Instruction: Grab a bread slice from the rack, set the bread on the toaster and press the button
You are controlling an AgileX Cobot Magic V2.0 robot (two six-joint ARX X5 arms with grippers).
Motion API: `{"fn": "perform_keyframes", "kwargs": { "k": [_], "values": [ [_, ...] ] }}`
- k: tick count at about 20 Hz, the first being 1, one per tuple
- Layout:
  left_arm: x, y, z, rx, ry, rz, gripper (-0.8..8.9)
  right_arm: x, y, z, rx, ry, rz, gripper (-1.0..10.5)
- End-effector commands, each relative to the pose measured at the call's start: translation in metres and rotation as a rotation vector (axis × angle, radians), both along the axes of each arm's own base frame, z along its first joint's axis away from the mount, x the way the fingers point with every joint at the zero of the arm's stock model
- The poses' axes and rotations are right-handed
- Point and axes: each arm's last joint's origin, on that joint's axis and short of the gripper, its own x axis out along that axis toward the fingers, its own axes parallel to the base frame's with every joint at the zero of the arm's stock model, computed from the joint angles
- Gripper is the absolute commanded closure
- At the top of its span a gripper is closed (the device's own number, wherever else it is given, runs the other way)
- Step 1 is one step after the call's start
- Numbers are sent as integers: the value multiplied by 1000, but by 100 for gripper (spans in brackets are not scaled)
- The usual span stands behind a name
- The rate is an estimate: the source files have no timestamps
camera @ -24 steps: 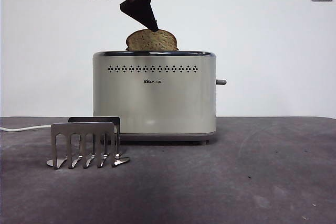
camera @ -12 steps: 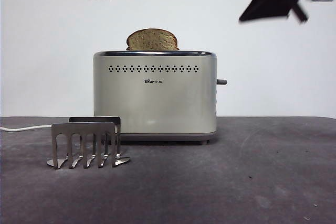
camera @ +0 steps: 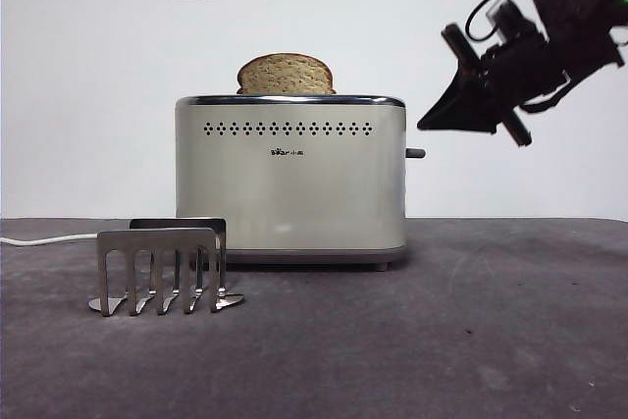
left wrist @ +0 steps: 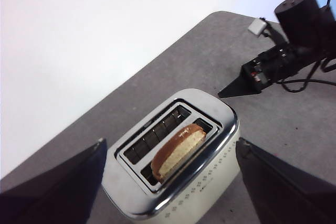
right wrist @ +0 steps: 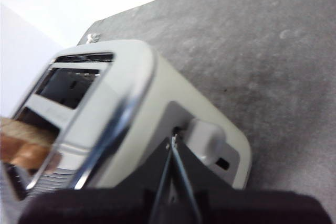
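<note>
1. The large tan wholegrain slice of bread with a dark brown crust (camera: 286, 75) is standing upright in one slot of the boxy cream-coloured toaster with a chrome top rim (camera: 290, 183), its domed top poking above the rim; the other slot is showing only its wire guides in the left wrist view.
2. The small dark grey stubby lever button (camera: 415, 153) is projecting from the toaster's narrow side wall, on the side facing the right tool.
3. The right tool (camera: 429, 126) is hanging in the air just beside that wall, its black tip pointing at the toaster, slightly above the button and apart from it; its jaws are pressed together into one point, gripping nothing.
4. The left tool (left wrist: 168, 182) is hovering high over the toaster, jaws spread wide and holding nothing, with the slice directly below between them.
5. The small brushed-steel comb-like rack (camera: 163, 267) is sitting on the dark grey bench (camera: 471, 331), well away from the right tool, in front of the toaster's left end.
</note>
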Motion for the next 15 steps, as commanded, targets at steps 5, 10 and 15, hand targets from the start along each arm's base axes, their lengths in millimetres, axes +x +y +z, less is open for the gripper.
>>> {"fn": "perform_keyframes", "kwargs": {
  "k": [5,10,15],
  "values": [
    [-5,1,-3,-14,58,7,401,14,2,-8,15,11,-5,959],
    [-6,-2,-3,-24,71,-21,401,18,3,-9,5,6,-17,959],
    [-6,-2,-3,-26,73,-21,401,20,7,-17,-11,24,-26,959]
  ]
}}
